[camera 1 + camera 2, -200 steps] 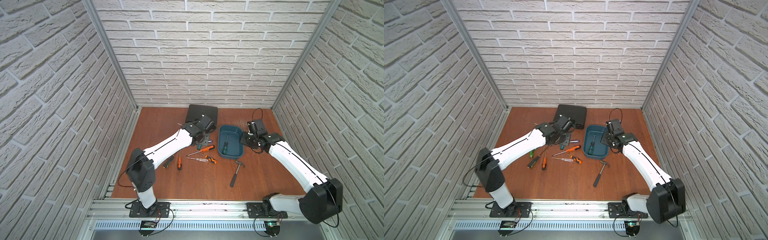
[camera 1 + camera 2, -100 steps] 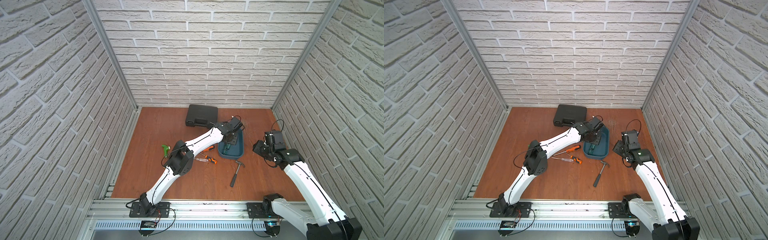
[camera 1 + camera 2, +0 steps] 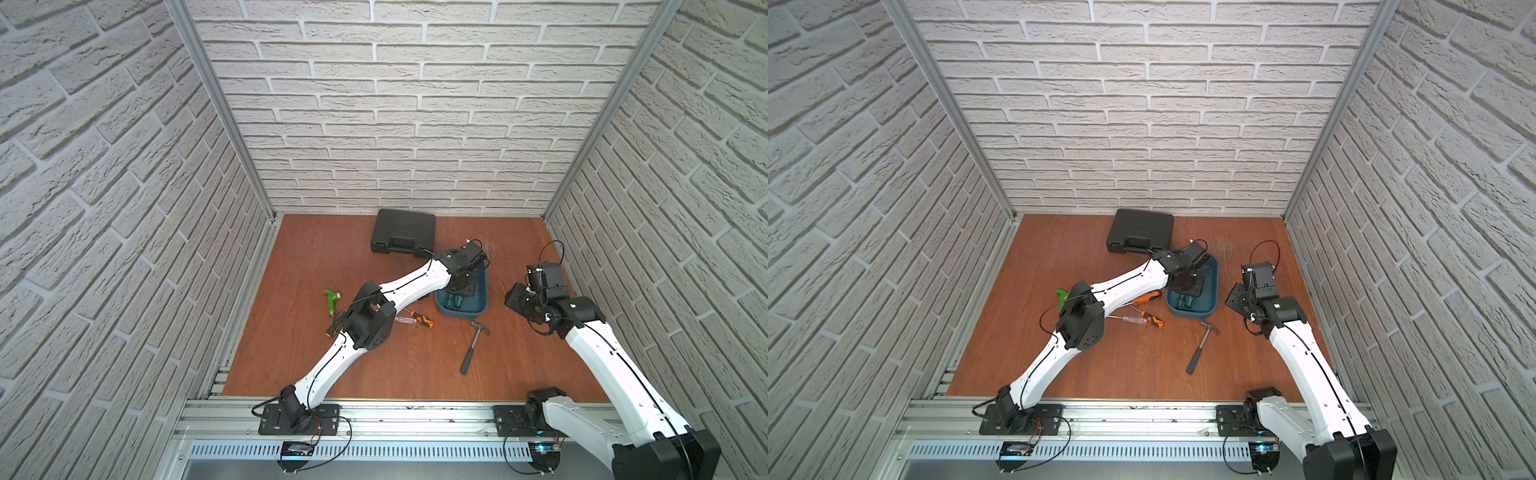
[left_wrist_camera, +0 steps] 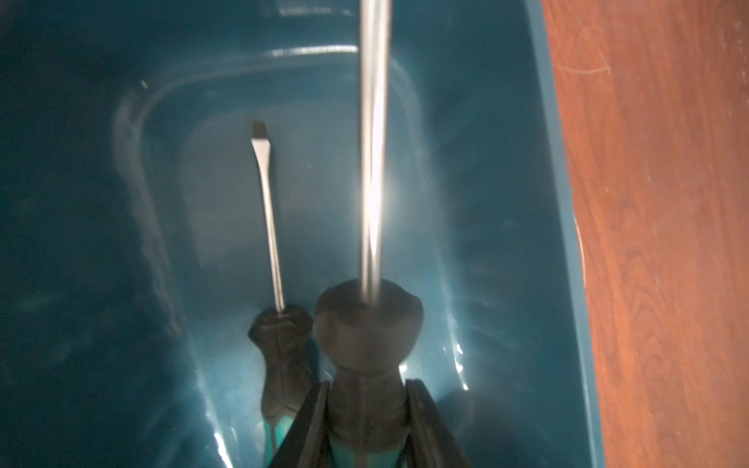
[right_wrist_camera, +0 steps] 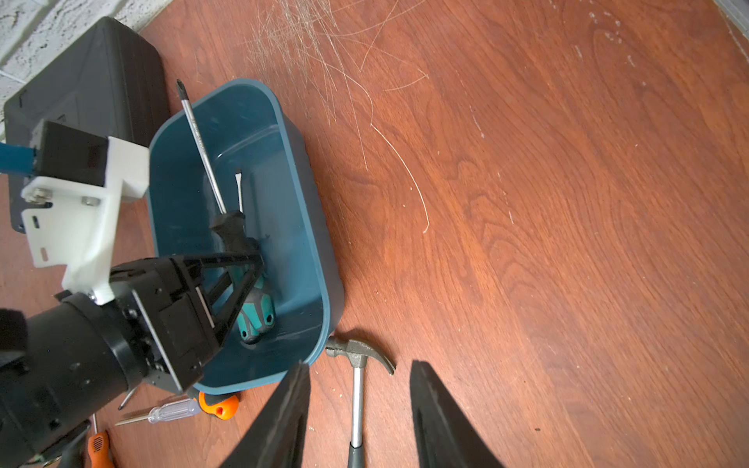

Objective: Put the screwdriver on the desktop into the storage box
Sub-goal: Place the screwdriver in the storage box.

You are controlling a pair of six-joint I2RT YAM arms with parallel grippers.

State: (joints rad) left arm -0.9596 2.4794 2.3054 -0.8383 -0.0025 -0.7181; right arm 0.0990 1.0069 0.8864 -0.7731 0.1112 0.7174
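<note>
The teal storage box (image 3: 482,291) (image 3: 1213,286) stands on the desktop (image 3: 316,257). My left gripper (image 4: 367,389) (image 3: 457,297) reaches down into the box, shut on the black-and-teal handle of a screwdriver (image 4: 371,324) (image 5: 233,231). That tool's shaft slants up past the box rim (image 5: 312,194). A smaller flat-blade screwdriver (image 4: 267,202) (image 5: 259,312) lies on the box floor beside it. My right gripper (image 5: 360,364) (image 3: 513,297) hangs open and empty over the board, right of the box. Other screwdrivers lie left of the box, orange-handled (image 3: 1146,297) (image 3: 422,320) and clear-handled (image 3: 1133,319).
A hammer (image 3: 471,347) (image 5: 356,389) lies just in front of the box, below my right fingers. A black hard case (image 3: 403,230) sits at the back, close to the box. A green tool (image 3: 331,300) lies left of my left arm. Brick walls enclose three sides.
My left gripper has swung from beside the black case over into the box with the screwdriver. My right arm has drawn back from the box's right edge. In the last half second little moved.
</note>
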